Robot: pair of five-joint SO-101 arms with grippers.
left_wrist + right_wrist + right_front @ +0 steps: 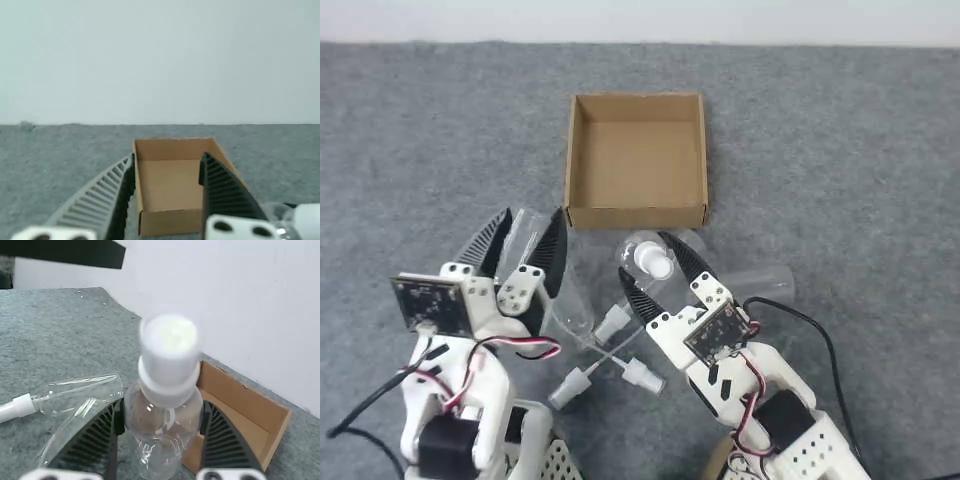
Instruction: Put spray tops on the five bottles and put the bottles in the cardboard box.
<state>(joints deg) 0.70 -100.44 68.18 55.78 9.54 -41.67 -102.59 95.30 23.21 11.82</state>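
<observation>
Right gripper (pixel 642 255) had its fingers clamped on a clear bottle (pixel 162 432), one finger each side of the body, and it stood upright! A white spray top (pixel 169 355) sat on its neck. The bottle was just in front of the cardboard box (pixel 636 214), near its front wall. Left gripper (pixel 532 218) hovered beside it with its fingers partly open, gripping nothing and pointing at the box (something clear showed under them, though I couldn't tell what). More on the grey counter (pixel 840 150): a clear bottle (pixel 765 283) lay on its side just beyond the right gripper. Loose spray tops (pixel 641 375) lay between the two arms.
</observation>
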